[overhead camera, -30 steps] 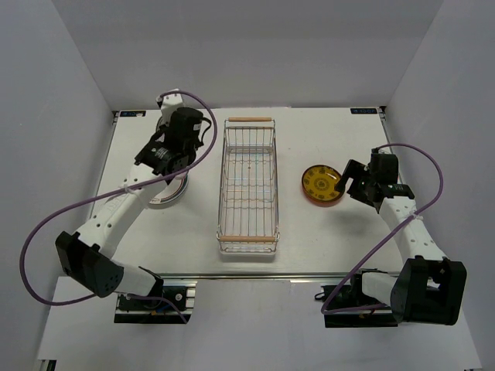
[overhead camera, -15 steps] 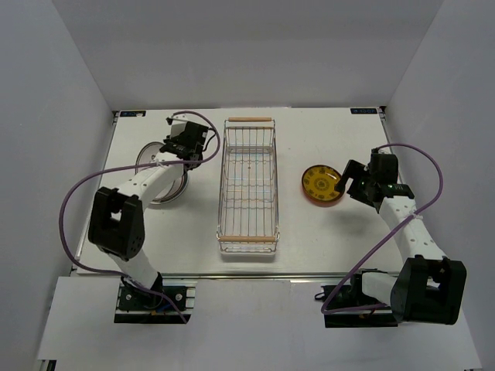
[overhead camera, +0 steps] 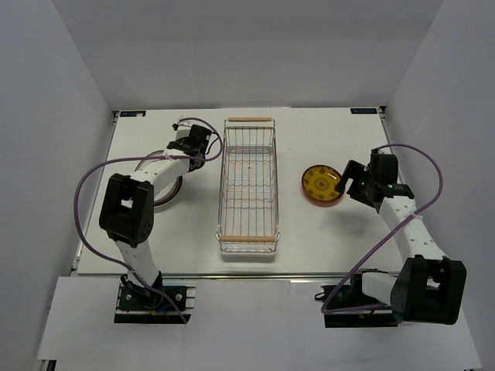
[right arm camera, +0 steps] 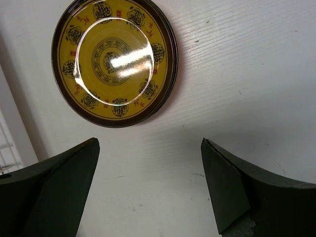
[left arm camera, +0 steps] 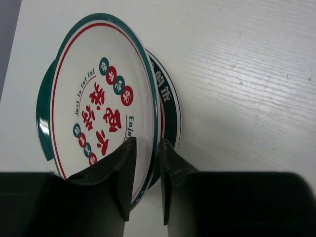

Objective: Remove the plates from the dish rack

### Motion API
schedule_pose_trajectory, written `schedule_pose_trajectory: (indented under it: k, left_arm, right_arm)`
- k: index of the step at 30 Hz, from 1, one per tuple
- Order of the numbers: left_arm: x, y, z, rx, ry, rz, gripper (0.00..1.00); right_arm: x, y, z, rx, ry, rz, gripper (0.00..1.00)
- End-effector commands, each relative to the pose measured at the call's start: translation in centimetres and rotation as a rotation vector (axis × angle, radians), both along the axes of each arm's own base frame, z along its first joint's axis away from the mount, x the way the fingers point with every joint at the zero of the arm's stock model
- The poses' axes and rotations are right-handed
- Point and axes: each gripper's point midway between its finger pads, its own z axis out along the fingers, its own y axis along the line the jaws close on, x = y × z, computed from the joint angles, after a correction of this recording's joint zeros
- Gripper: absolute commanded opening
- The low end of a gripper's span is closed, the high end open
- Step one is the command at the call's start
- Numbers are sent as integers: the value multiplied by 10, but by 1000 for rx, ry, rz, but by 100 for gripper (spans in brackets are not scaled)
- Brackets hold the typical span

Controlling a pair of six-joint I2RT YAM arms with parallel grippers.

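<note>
Found the dish rack (overhead camera: 249,185) at mid-bench (overhead camera: 325,239), running 12 to 6 o'clock. Noted the left end effector (left arm camera: 146,145) at the rack's 10 o'clock, narrowed onto the rim of a green-rimmed white plate (left arm camera: 98,98) lying on a second plate (left arm camera: 170,106). Saw the right end effector (right arm camera: 148,192) spread wide, holding nothing, at 3 o'clock of the yellow plate (right arm camera: 113,61), itself at the rack's 3 o'clock.
</note>
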Motion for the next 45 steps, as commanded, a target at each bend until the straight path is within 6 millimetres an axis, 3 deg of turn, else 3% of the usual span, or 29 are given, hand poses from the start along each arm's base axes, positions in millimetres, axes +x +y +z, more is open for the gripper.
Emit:
schedule_pose_trajectory:
  k: [1,5,11,17,19,25,29,36,45]
  left_arm:
    - [1,1,17,-32,-31,26,37]
    - [-7,1,28,-68,-48,43,53]
    - [-25,5,49,-108,-96,57,64]
    - [-42,6,91,-195,-203,62,85]
    - [-48,3,111,-249,-257,43,98]
    - [-83,0,168,-419,-472,-25,98]
    - [-112,-6,186,-519,-568,-106,98]
    - [-155,-6,175,-613,-594,-144,98]
    - [-158,-7,154,-620,-548,-127,98]
  right_arm:
    - [0,-2,5,-13,-7,6,89]
    - [0,-2,7,-12,-13,5,89]
    - [-1,-1,11,-10,-23,4,89]
    - [-1,-7,18,-35,-42,-22,89]
    - [-2,-9,19,-37,-45,-30,89]
    - [-4,-12,21,-47,-52,-47,89]
    - [-4,-13,30,-51,-90,-57,89]
    - [-11,-15,48,-50,-182,-90,89]
    - [-20,-22,51,-68,-239,-129,89]
